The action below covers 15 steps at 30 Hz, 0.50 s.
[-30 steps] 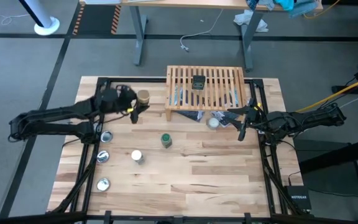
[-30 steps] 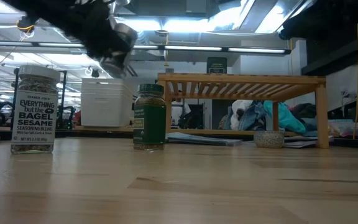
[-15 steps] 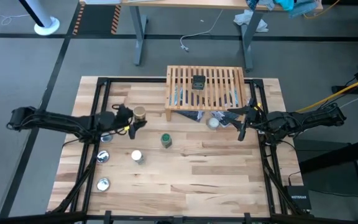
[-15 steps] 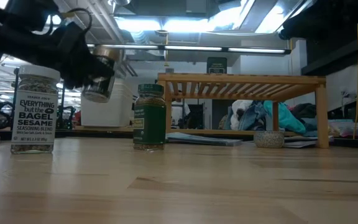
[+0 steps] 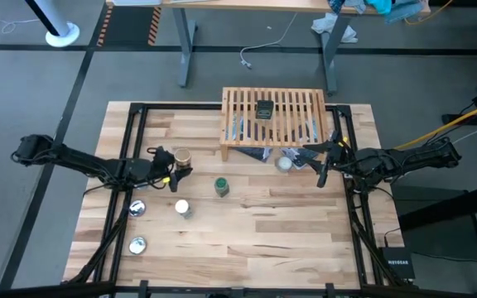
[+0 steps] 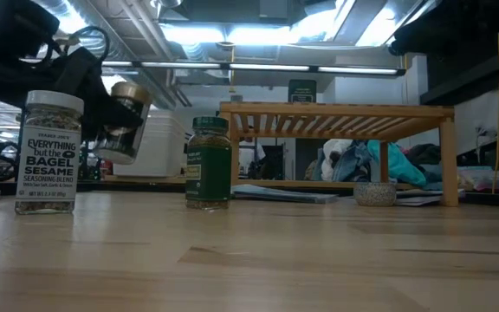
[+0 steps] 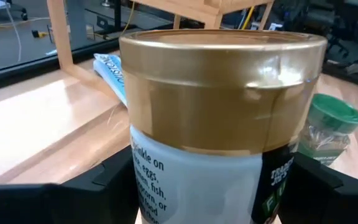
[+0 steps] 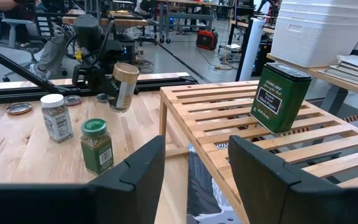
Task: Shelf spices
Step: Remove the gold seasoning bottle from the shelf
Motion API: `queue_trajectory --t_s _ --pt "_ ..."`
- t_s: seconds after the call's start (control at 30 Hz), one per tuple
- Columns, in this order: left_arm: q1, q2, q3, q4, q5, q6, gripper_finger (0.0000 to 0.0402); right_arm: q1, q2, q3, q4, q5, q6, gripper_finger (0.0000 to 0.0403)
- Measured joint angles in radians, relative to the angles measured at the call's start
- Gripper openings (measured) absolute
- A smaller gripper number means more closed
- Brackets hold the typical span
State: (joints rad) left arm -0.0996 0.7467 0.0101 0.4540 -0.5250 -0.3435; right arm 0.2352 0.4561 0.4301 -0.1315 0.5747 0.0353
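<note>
From above, left gripper point(image 5: 171, 170) fingers grasp the gold-lidded jar point(image 5: 182, 156), left of the shelf point(image 5: 273, 116). Low down, it hangs tilted above the worktop point(image 6: 249, 260). Right gripper point(image 8: 191, 168) fingers parted, empty.

Butcher-block table point(image 5: 288, 223) with a slatted shelf point(image 5: 292, 120)
On it: green-lidded jar point(image 5: 221, 186), white-capped jar point(image 5: 183, 209), three silver discs point(image 5: 137, 226).

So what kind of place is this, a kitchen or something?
Probably a robotics lab or workshop, not a kitchen: two robot arms work over a butcher-block table, with other workbenches and a bare concrete floor around it.
</note>
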Motion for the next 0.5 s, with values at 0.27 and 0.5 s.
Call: queue_trajectory --t_s 0.27,0.5 --pt "-0.05 0.144 0.0 0.038 -0.026 -0.1 0.0266 0.0 0.0 0.0 0.0 0.0 0.0 0.0182" --pt "-0.091 0.342 0.0 0.234 -0.072 -0.078 0.0267 0.0 0.0 0.0 -0.001 0.0 0.0 0.0182"
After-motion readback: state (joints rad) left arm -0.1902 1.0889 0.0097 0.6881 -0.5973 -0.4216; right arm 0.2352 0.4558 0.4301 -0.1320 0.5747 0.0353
